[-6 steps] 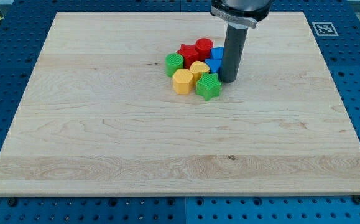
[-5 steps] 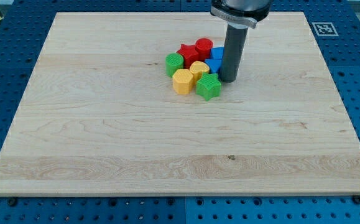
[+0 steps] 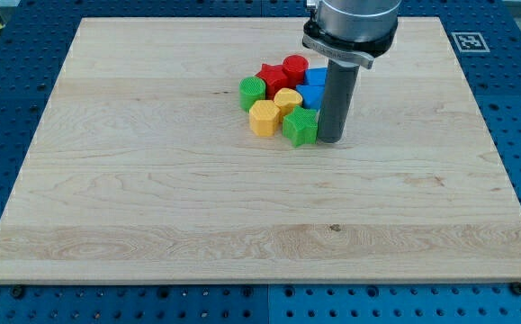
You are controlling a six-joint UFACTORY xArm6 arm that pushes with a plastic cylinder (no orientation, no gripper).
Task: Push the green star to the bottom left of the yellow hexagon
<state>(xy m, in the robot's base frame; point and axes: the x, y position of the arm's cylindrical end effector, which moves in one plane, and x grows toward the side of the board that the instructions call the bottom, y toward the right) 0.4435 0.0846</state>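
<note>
Since the earlier frame my tip [image 3: 330, 139] had slid toward six o'clock, from beside the blue block [image 3: 313, 85] down to the green star's [image 3: 300, 127] three o'clock side, touching or nearly so. There were no fingers to open or close, only the bare rod. The green star sat at about four o'clock of the yellow hexagon [image 3: 264, 117], against the cluster with the yellow heart [image 3: 288, 100], red blocks [image 3: 283, 71] and green cylinder [image 3: 253, 92]. It looked light, stiff and ridged, likely to spin if struck off-centre; a push through its middle seemed safest.
</note>
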